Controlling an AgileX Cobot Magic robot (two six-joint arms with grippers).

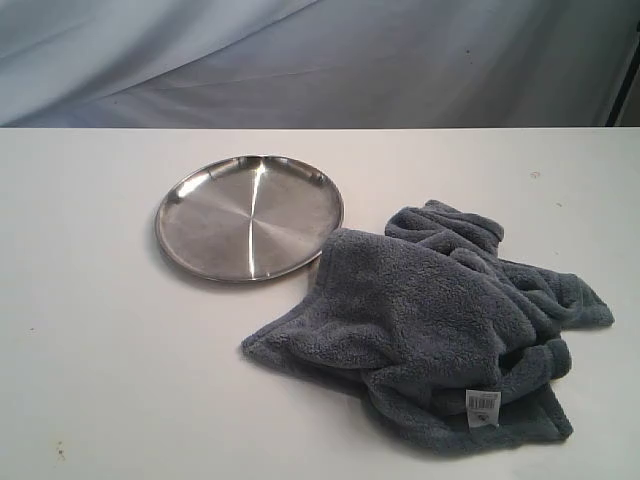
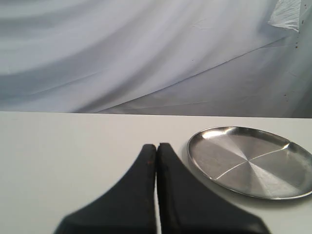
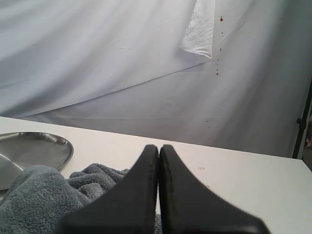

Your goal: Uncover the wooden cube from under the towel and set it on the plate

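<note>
The blue-grey towel (image 1: 430,325) lies crumpled on the white table, right of centre, its white label (image 1: 483,405) at the near edge. It humps up in the middle, and the wooden cube is hidden from every view. The round silver plate (image 1: 250,216) sits bare just left of the towel, nearly touching it. Neither arm shows in the exterior view. My left gripper (image 2: 157,146) is shut and holds nothing, with the plate (image 2: 251,161) well beyond its tips, lower and to the right. My right gripper (image 3: 159,147) is shut and holds nothing, high up and short of the towel (image 3: 44,195).
A white table (image 1: 100,380) carries everything. A wrinkled grey-white cloth backdrop (image 1: 320,60) hangs behind its far edge. A dark post (image 1: 625,70) stands at the far right.
</note>
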